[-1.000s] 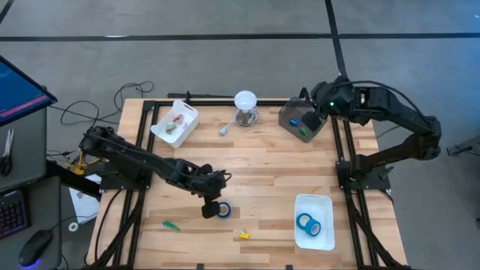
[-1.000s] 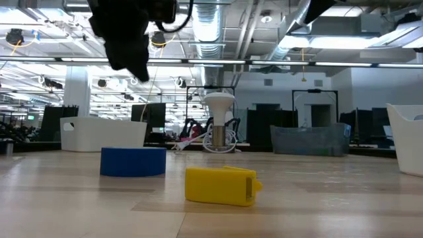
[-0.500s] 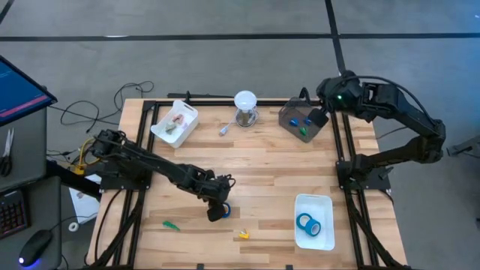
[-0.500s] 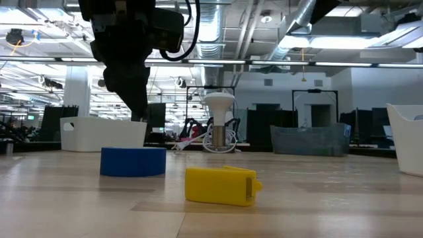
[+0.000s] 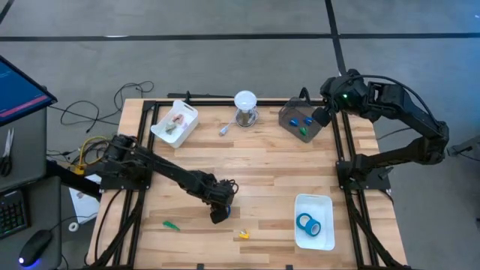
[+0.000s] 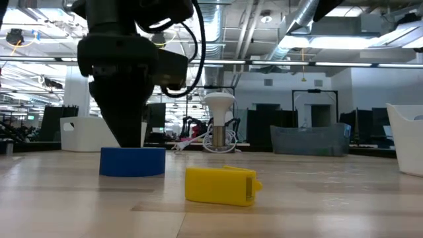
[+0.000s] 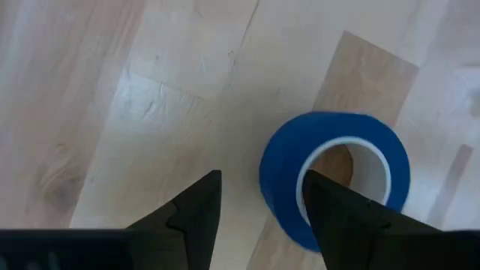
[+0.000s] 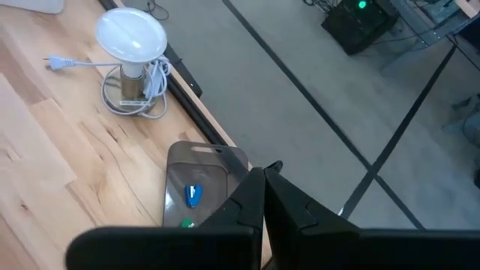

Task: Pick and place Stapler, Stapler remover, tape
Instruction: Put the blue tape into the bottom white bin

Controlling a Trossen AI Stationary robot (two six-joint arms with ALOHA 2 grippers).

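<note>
A blue tape roll lies flat on the wooden table near its front middle. My left gripper hangs open right above it and hides it in the high view. One finger is outside the roll's wall, the other over its pale core. Another blue tape roll lies in the white tray at the near right. A small yellow piece and a green piece lie near the front edge. Which is the stapler or the stapler remover, I cannot tell. My right gripper is shut above the grey tray. My left gripper comes at the tape roll from above, pointing down, with the roll's near wall between its open fingers. In the low view the fingers end at the roll's top edge. Whether they touch it, I cannot tell.
A white bin with items stands at the far left, and a small white lamp with its cord at the far middle. The grey tray holds blue and green pieces. Bare wood lies between the tape roll and the white tray.
My left gripper has opened partway, moved a little toward the table's right edge and come down over the blue tape roll, which has stayed in place. My right arm has drawn back slightly toward the table's far right corner, still shut.
</note>
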